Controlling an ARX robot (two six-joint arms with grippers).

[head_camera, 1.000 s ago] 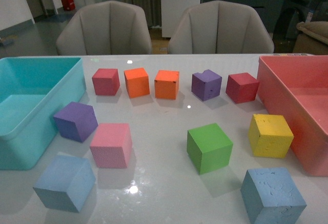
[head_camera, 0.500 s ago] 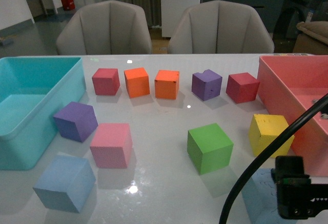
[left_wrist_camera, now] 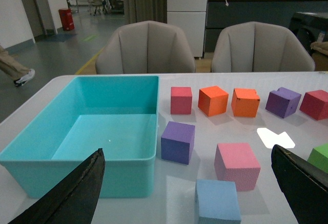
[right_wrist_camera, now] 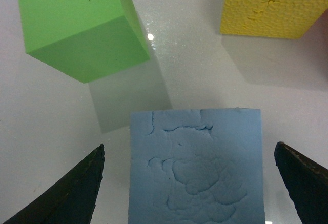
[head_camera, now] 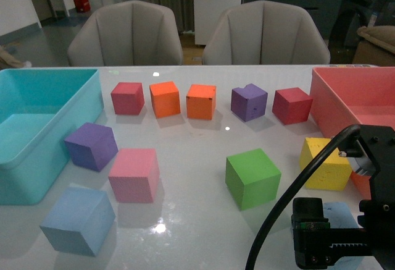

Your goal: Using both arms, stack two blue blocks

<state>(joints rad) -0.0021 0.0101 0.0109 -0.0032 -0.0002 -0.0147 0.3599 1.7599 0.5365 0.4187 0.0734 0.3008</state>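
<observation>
One blue block [right_wrist_camera: 195, 167] sits below the right arm's [head_camera: 376, 220] parted jaws.

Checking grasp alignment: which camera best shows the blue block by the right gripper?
Right wrist view: the blue block sits large inside the open right gripper. Front view shows only a sliver behind the arm. Left wrist view shows only the other blue block.
</observation>
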